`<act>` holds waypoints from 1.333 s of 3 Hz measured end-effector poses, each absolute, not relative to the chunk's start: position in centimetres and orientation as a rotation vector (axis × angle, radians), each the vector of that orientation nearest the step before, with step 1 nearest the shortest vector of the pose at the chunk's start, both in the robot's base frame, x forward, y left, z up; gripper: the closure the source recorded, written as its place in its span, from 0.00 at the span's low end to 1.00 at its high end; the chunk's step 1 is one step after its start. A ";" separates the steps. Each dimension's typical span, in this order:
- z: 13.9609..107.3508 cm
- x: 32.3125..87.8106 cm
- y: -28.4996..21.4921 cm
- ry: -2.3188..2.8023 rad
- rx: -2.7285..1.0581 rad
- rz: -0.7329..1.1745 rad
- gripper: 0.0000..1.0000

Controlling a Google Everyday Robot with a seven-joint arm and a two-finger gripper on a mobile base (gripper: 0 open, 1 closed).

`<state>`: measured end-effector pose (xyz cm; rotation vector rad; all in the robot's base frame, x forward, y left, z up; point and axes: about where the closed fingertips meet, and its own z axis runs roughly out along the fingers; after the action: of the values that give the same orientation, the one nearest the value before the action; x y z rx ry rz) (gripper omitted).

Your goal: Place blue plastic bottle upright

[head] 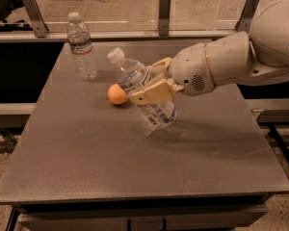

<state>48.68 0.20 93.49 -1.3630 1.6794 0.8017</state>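
gripper point(143, 83) clamps tilted, clear blue plastic bottle point(158, 111) | round orange ball point(117, 94) beside

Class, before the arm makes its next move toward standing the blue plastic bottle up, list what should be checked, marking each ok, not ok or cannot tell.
1. End effector grip on the blue plastic bottle: ok, shut around its middle.
2. Bottle upright: not ok, it leans with the cap up and to the left.
3. Base resting on the table: cannot tell.
4. Orange clear of the bottle: cannot tell, it lies close beside it.
5. Slim water bottle out of the way: ok, upright and apart, near the table's far left corner.
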 end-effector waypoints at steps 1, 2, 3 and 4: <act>94.8 49.0 -0.9 1.509 -1.230 0.903 1.00; 96.4 47.2 -2.1 1.356 -1.116 0.926 1.00; 96.7 44.8 -4.5 1.273 -1.104 0.835 1.00; 96.9 44.6 -5.1 1.255 -1.113 0.794 1.00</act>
<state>44.61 -5.11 96.89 -1.1132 1.2547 0.7936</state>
